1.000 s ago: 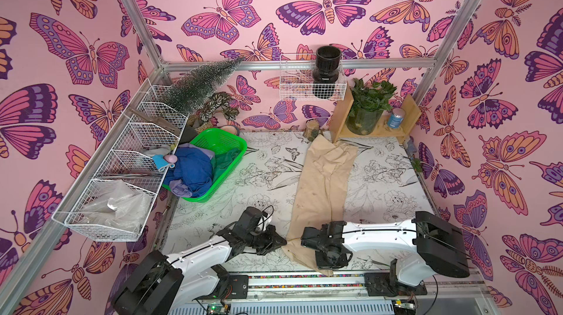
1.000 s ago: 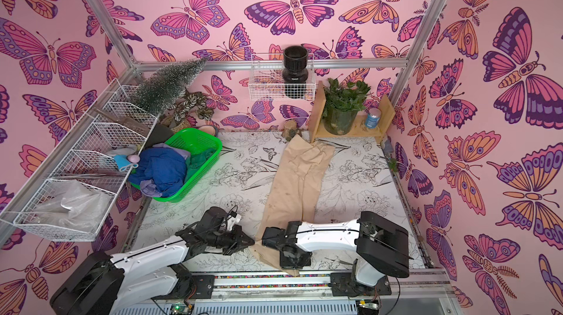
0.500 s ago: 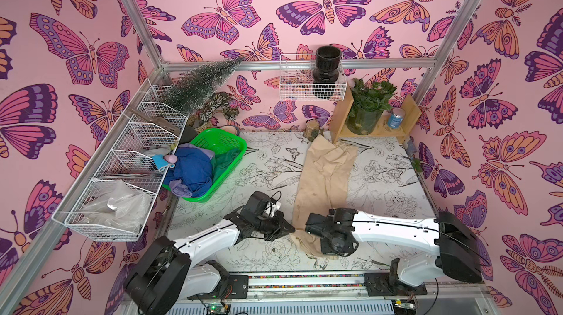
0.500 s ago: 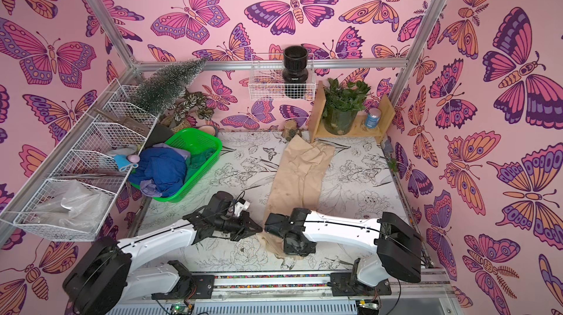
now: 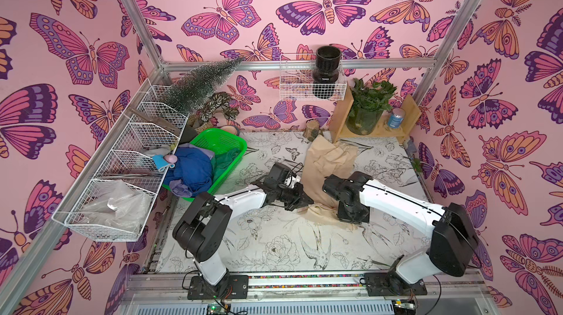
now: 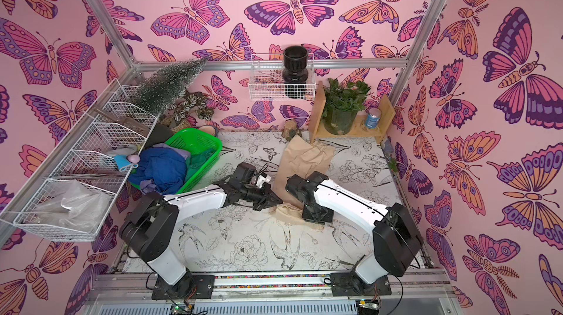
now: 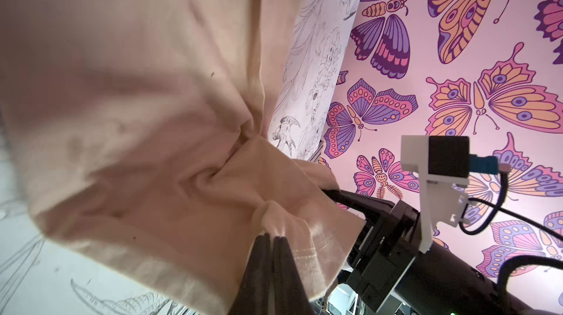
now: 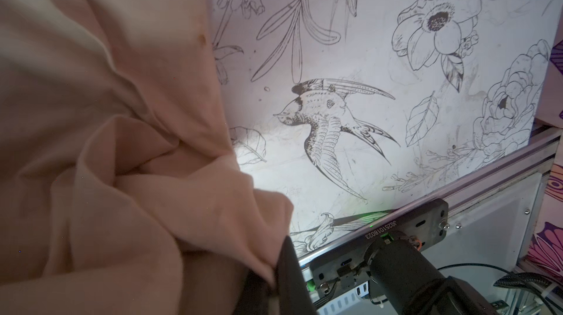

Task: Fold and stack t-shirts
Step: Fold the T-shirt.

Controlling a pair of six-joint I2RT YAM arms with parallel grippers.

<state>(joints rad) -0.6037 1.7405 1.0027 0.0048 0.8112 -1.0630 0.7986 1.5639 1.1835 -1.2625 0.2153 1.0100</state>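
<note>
**Both end effectors pinched on the beige t-shirt**

My left end effector (image 7: pixel 272 239) is closed tight. Its two dark fingers are pressed together on a bunched fold of the beige t-shirt (image 7: pixel 137 85), close to the stitched hem. My right end effector (image 8: pixel 275 267) is closed as well, with a gather of the same cloth clamped between its fingers (the fabric puckers right where they meet).

In both top views the two end effectors sit close together over the near end of the shirt, the left one (image 5: pixel 301 204) at its left edge. The right one is mostly hidden under its own wrist. The beige t-shirt (image 5: pixel 326 161) runs as a long strip down the middle of the bench (image 5: pixel 274 237). Its far end lies rumpled just in front of the wooden shelf (image 5: pixel 374 130), and its near end is gathered between my arms. I cannot tell whether that near end is clear of the bench.

The other shirts are in the green basket (image 5: pixel 225 140) at the back left of the bench. The blue t-shirt (image 5: pixel 192 167) is heaped up and spills over the near rim. The dark green t-shirt (image 5: pixel 227 159) is beside it, and a bit of the lavender t-shirt (image 5: pixel 179 188) shows beneath the blue.
</note>
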